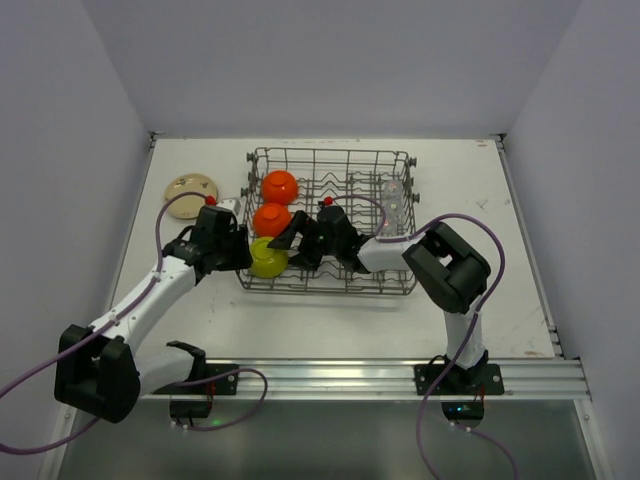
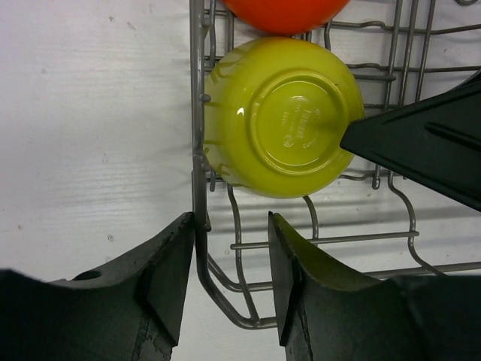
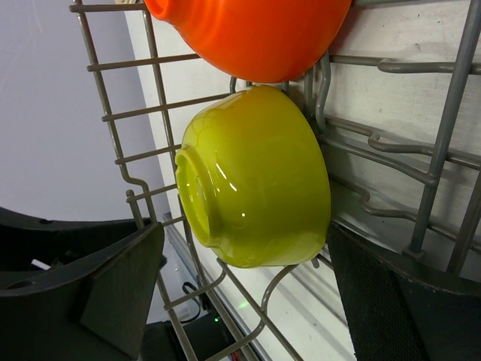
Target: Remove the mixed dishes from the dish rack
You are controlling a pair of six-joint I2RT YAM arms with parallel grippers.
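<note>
Plate [image 1: 190,187] only overhead; left end effector [image 2: 231,222] half-open astride dish rack [image 2: 197,113] rim, right end effector [image 3: 246,233] wide-open, empty.

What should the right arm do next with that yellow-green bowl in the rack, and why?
Probably close the right end effector on the yellow-green bowl. Its fingers stand open on either side of the bowl, which leans in a corner of the dish rack, and neither grips it yet. The left end effector straddles the rack's side wire, seemingly to steady it.
</note>
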